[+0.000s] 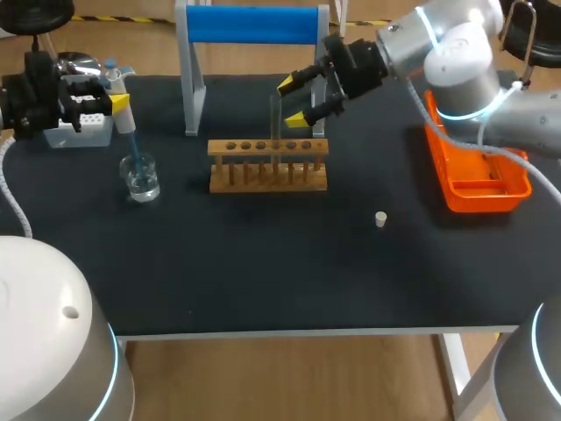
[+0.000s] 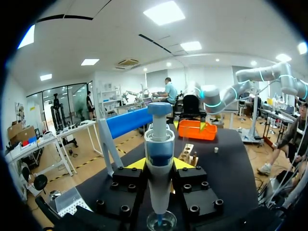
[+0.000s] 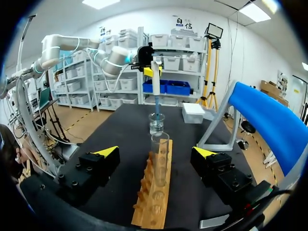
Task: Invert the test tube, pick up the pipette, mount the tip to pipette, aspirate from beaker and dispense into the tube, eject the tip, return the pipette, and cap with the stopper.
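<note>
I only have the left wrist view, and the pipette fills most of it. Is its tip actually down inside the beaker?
Observer: Yes. In the head view the pipette has its blue tip reaching down into the beaker, which holds clear liquid.
Operator: Good. Where is the test tube now?
Observer: The test tube stands upright in the wooden rack, open end up.
Operator: And what is my other arm doing?
Observer: The right pincer is at the tube, open. The right wrist view shows one yellow-tipped finger on each side of the tube, and neither touches it.
</note>
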`<state>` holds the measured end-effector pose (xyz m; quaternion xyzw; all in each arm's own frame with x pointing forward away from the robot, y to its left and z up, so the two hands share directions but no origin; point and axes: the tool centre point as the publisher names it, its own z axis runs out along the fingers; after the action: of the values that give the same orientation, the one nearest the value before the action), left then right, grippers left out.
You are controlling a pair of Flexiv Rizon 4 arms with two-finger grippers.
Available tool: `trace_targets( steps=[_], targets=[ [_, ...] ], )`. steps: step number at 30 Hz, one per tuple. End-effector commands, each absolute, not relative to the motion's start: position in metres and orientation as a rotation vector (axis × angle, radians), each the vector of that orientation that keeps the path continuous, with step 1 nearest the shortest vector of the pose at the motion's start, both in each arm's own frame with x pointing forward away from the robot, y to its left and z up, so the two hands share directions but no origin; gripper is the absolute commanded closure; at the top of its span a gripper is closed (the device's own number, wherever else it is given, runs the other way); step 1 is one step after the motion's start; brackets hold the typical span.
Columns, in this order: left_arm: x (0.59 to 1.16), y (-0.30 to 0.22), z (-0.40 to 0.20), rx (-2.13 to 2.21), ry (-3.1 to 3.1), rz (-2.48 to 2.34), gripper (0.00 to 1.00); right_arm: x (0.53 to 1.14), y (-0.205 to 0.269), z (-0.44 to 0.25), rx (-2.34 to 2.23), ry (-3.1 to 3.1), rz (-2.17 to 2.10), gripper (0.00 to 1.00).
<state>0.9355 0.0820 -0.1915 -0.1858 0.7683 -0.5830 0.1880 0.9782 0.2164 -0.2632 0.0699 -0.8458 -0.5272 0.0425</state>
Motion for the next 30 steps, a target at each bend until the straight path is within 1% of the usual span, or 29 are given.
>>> trace_targets(
  steps=[1, 30],
  targets=[
    [0.934, 0.081, -0.191, -0.524, 2.159, -1.638, 1.00, 0.987, 0.227, -0.270, 0.247, -2.563, -1.572, 0.00],
    [0.934, 0.081, -0.191, -0.524, 2.159, -1.638, 1.00, 0.984, 0.257, -0.288, 0.233, -2.674, -1.472, 0.00]
  ],
)
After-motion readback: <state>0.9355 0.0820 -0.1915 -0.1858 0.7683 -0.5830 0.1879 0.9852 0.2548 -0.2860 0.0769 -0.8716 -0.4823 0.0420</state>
